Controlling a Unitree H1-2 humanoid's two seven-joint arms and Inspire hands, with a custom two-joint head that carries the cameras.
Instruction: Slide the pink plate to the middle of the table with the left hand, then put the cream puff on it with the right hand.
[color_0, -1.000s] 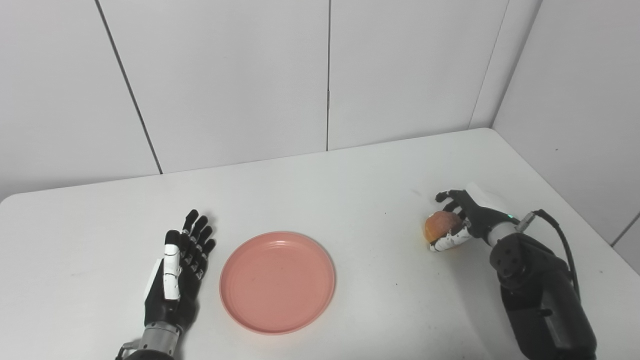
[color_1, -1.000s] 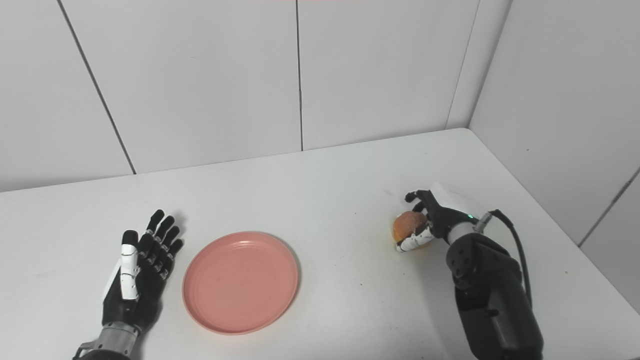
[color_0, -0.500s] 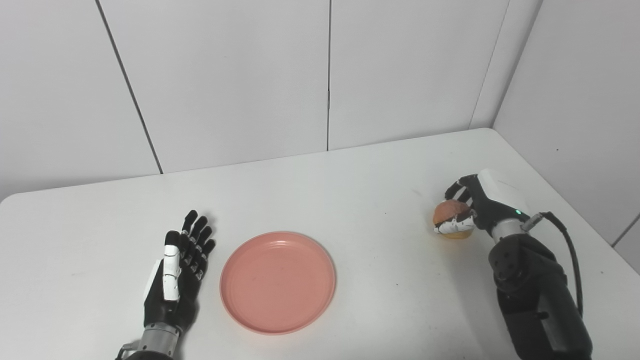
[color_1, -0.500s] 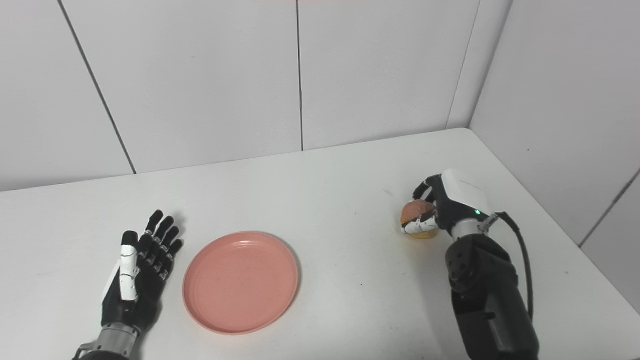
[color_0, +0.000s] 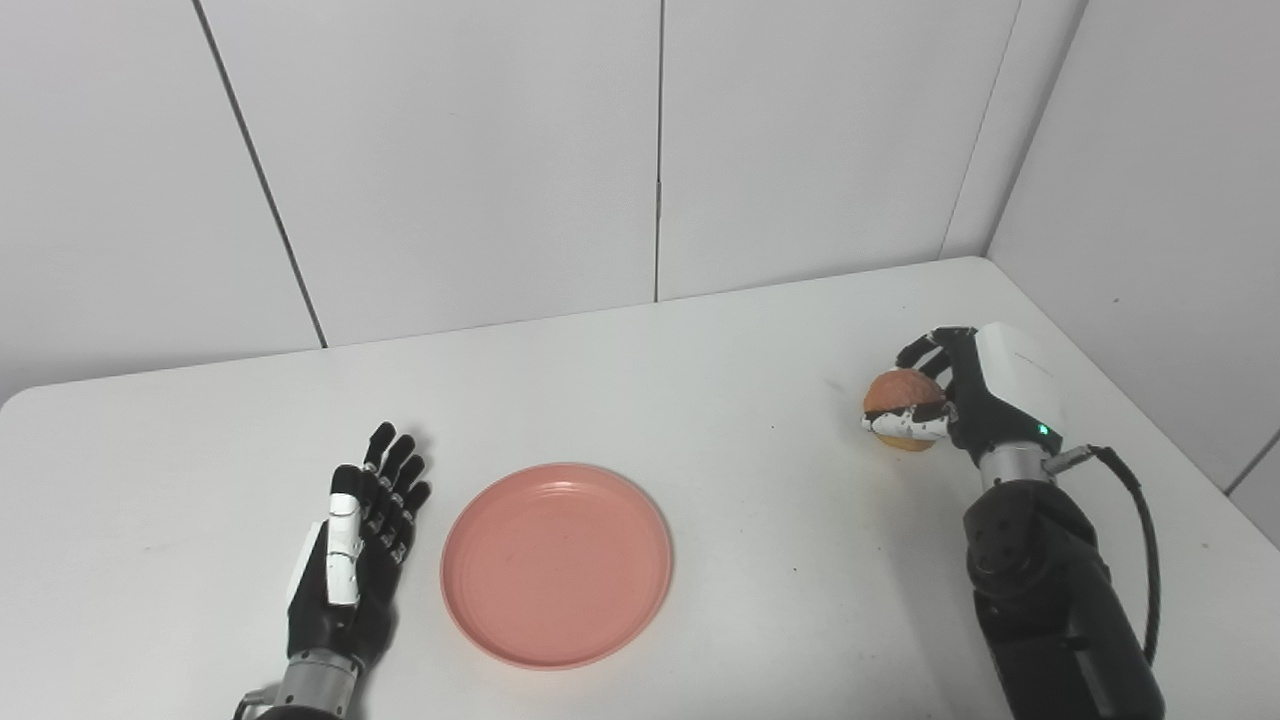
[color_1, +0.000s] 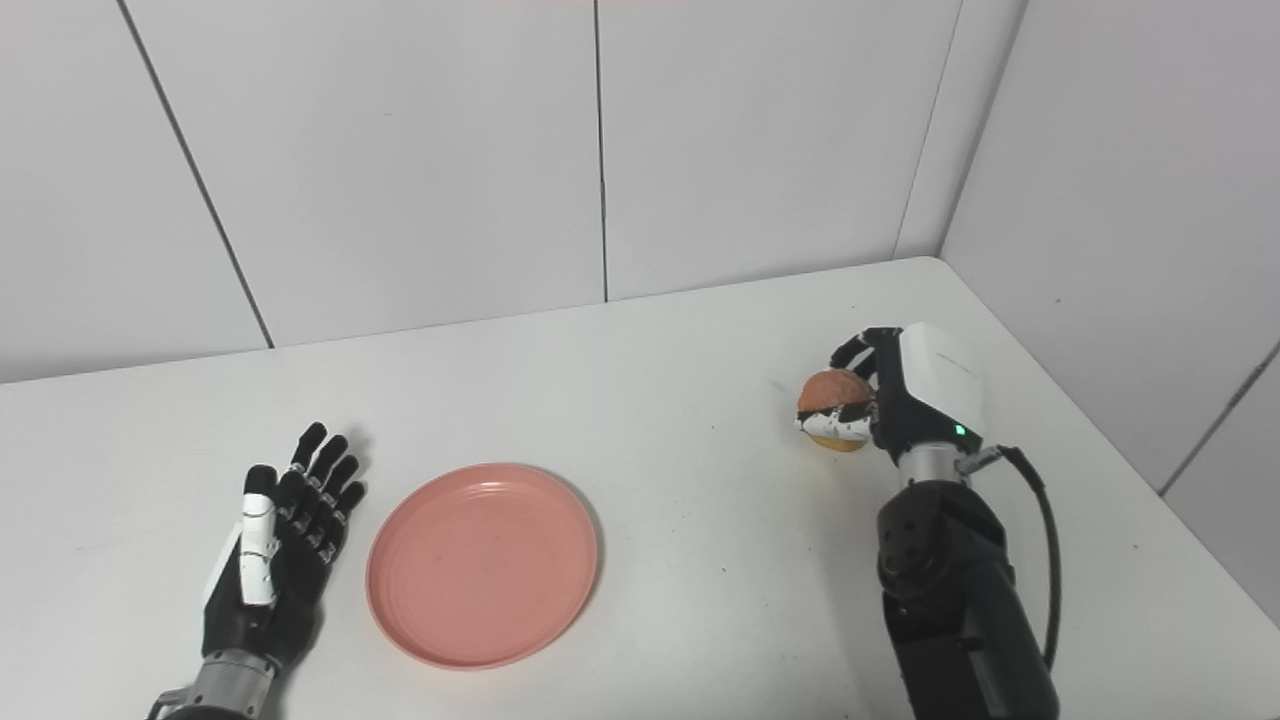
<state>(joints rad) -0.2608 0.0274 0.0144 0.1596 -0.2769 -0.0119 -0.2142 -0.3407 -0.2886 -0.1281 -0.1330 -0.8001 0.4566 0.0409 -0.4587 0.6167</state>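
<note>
Higher now, cream puff (color_0: 903, 402) in right hand (color_0: 975, 390); brown top upward

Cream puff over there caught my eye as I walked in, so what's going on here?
The right robot hand is shut on the round brown-topped cream puff near the white table's right side. The round pink plate lies bare near the front. The left robot hand rests open beside the plate, not touching it.
</note>
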